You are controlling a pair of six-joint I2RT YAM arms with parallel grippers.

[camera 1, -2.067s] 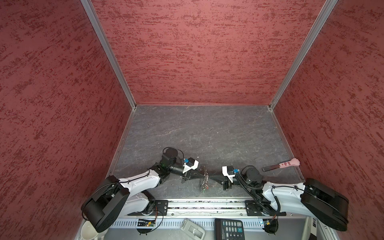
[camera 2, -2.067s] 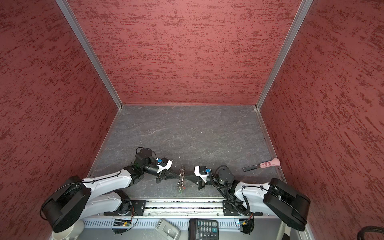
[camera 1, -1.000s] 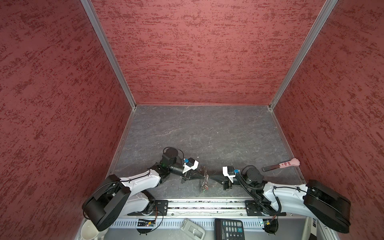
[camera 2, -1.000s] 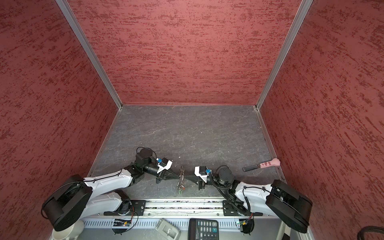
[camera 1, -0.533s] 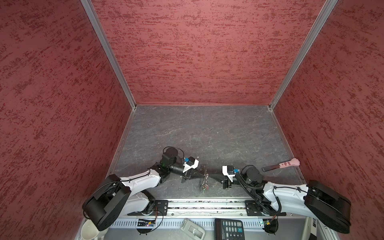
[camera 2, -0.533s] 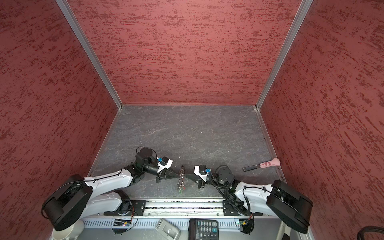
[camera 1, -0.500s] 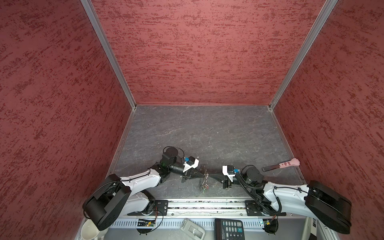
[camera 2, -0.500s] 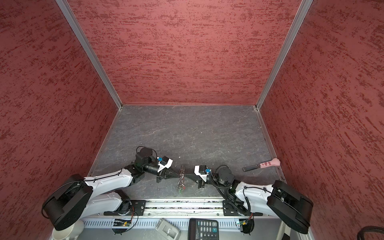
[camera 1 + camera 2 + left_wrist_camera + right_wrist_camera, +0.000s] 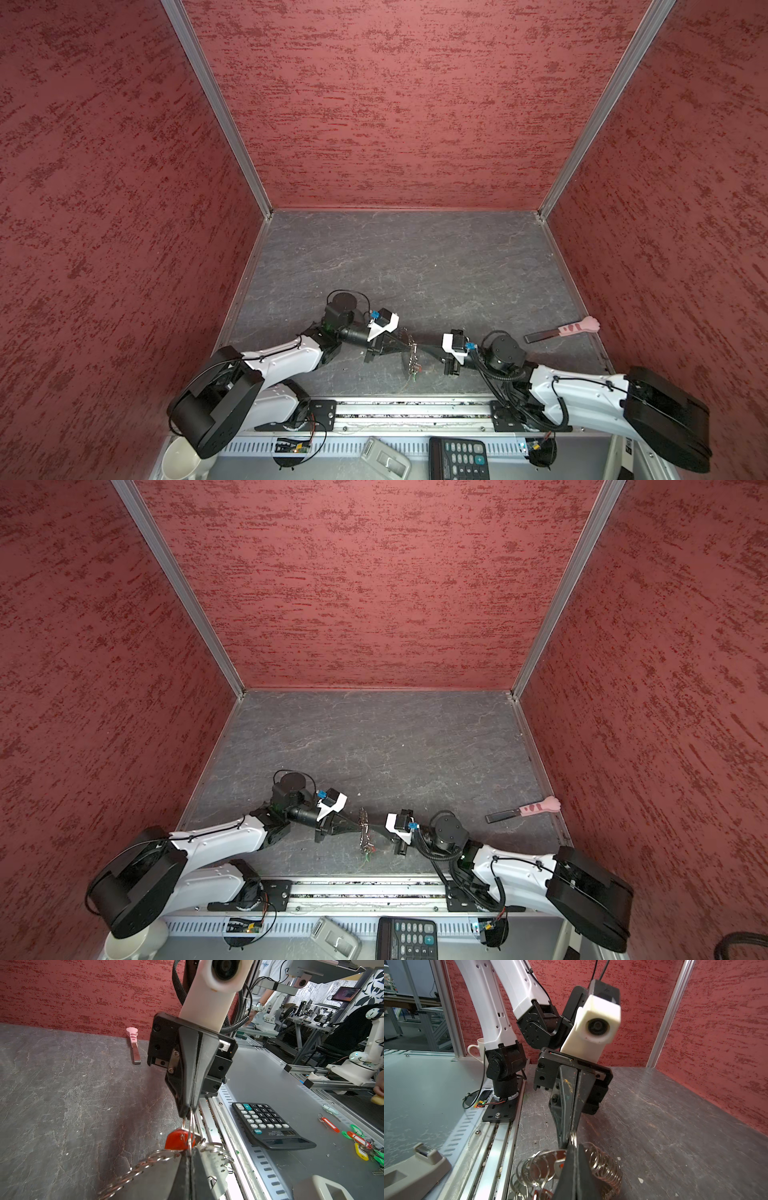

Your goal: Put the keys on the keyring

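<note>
**End effectors meet tip to tip at the front edge, keyring between them**

The pink cat-paw tool (image 9: 561, 330) lies well apart, by the right edge of the table (image 9: 415, 257). A calculator (image 9: 457, 457) and a white mug (image 9: 178, 459) sit off the table, beyond its front edge. In each wrist view the arm's own fingers cover part of the rings.

The keyring (image 9: 365, 841) hangs at the middle of the front edge. Its chain runs back to front, across the line of the two arms. The left end effector (image 9: 568, 1140) is pinched tight on that chain. The right end effector (image 9: 188, 1112), likewise pinched, grips the thin ring of the keys (image 9: 178, 1139). Their red tag hangs just below its tips, beside the chain links. Whether the cluster touches the table cannot be told.
</note>
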